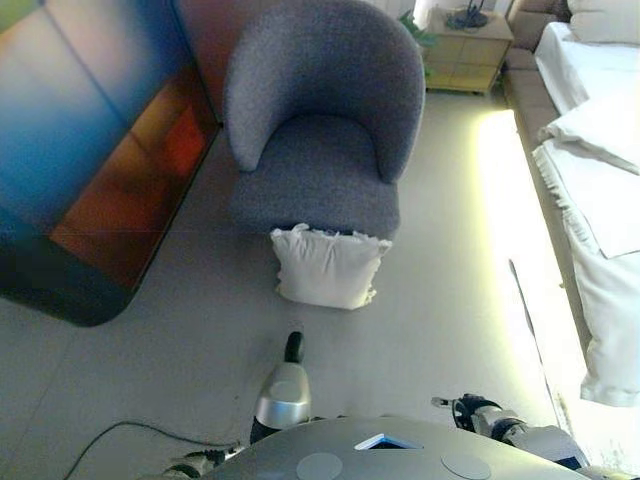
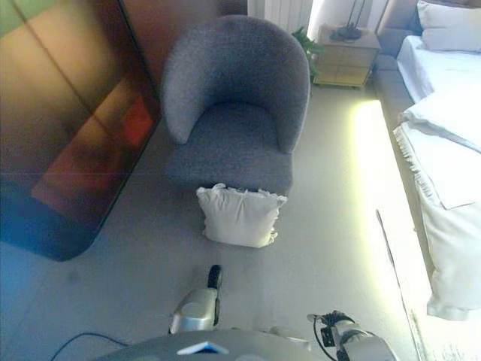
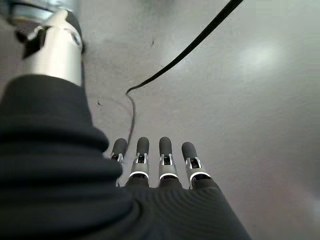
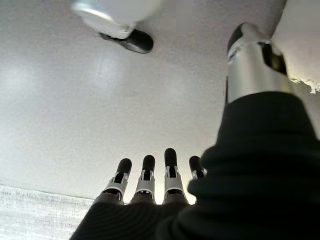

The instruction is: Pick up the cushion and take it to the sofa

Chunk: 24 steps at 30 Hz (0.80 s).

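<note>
A white cushion [image 1: 326, 267] with a frilled edge stands on the floor, leaning against the front of the grey armchair [image 1: 320, 130]. It is a short way ahead of me, slightly right of centre. My left hand [image 3: 161, 165] hangs low at my side, fingers straight and pointing at the bare floor, holding nothing. My right hand [image 4: 150, 182] hangs the same way on the other side, open and empty. Neither hand is near the cushion.
A large dark glossy panel [image 1: 90, 150] stands along the left. A bed [image 1: 600, 170] with white sheets runs down the right side, with a wooden nightstand [image 1: 467, 50] at the back. Pale floor [image 1: 450, 260] lies between armchair and bed.
</note>
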Tool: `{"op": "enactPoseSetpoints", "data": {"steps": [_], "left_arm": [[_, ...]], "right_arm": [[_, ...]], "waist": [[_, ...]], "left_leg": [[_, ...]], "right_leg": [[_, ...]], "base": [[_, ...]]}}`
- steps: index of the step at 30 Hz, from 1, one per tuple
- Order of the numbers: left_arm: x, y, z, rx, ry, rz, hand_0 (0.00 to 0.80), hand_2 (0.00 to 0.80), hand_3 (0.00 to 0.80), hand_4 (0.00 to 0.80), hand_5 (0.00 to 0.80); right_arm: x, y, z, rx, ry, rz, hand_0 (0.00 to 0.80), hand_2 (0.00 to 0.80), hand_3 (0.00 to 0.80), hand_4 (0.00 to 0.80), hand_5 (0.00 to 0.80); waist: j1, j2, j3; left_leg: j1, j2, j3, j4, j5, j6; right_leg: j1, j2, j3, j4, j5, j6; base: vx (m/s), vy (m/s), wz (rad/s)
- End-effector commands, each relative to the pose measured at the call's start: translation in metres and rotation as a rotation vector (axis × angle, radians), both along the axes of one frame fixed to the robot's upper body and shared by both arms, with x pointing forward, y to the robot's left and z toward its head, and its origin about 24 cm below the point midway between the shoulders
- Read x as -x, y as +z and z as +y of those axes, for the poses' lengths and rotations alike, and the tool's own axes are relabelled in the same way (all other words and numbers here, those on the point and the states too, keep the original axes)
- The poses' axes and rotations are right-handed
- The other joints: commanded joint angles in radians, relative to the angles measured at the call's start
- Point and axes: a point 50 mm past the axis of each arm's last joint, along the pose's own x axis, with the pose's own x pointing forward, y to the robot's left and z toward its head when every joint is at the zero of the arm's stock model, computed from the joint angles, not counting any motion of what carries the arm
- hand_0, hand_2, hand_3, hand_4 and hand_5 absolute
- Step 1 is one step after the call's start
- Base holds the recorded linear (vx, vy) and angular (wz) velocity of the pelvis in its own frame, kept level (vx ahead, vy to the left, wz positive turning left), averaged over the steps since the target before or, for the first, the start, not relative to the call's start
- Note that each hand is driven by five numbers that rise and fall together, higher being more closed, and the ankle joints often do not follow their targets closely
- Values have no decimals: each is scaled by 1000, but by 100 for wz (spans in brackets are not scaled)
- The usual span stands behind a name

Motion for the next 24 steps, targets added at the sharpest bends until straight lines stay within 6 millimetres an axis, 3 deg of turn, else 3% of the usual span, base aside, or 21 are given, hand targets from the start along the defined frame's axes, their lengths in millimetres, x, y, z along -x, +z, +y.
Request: {"op": "enactPoseSetpoints", "data": {"steps": [1,4,5,8,11,14,16,19,24], "left_arm": [[-19,5,15,-32,-50,-18,0,0,0,0,0],[-35,8,22,-50,-87,-37,0,0,0,0,0],[-39,9,25,-58,-80,-42,0,0,0,0,0],[-47,14,34,-92,-69,-49,0,0,0,0,0],[-64,18,39,-103,-54,-93,0,0,0,0,0],[-89,23,39,-121,-46,-158,0,0,0,0,0],[-101,25,37,-124,-39,-198,0,0,0,0,0],[-102,24,33,-121,-37,-214,0,0,0,0,0],[-92,18,26,-132,-6,-232,0,0,0,0,0]], "right_arm": [[1,4,-13,58,-8,-16,0,0,0,0,0],[-6,3,-7,44,32,-42,0,0,0,0,0],[-9,4,-6,45,43,-52,0,0,0,0,0],[-18,5,-5,58,42,-74,0,0,0,0,0],[-26,7,-2,61,25,-111,0,0,0,0,0],[-48,11,3,60,41,-195,0,0,0,0,0],[-64,16,6,58,60,-257,0,0,0,0,0],[-74,19,7,52,81,-311,0,0,0,0,0],[-71,19,9,28,166,-321,0,0,0,0,0]], "waist": [[-8,-28,-40],[-14,-59,-65],[-17,-49,-69],[-45,-39,-59],[-70,-34,-40],[-88,-35,3],[-102,-45,37],[-120,-56,56],[-119,-65,48]], "left_leg": [[-116,-16,-5,91,72,15],[-102,-66,13,102,31,81],[-84,-69,8,94,18,95],[-10,-88,17,77,-18,114],[35,-86,35,61,-31,110],[72,-71,33,50,-48,81],[65,-60,21,62,-61,62],[67,-46,0,70,-76,42],[63,-17,-66,89,-83,13]], "right_leg": [[86,-146,-111,112,2,114],[18,-195,-104,311,203,192],[-19,-199,-107,413,256,198],[-197,-220,-127,599,314,188],[-311,-197,-197,470,253,162],[-419,-246,-270,310,288,160],[-450,-266,-255,208,326,171],[-459,-290,-228,119,370,191],[-407,-280,-203,34,340,208]], "base": [[401,164,-33],[360,182,-46],[287,171,-24],[322,147,-6],[229,-48,-3],[26,-250,13],[-32,-256,9],[74,-181,42],[130,-161,23]]}}
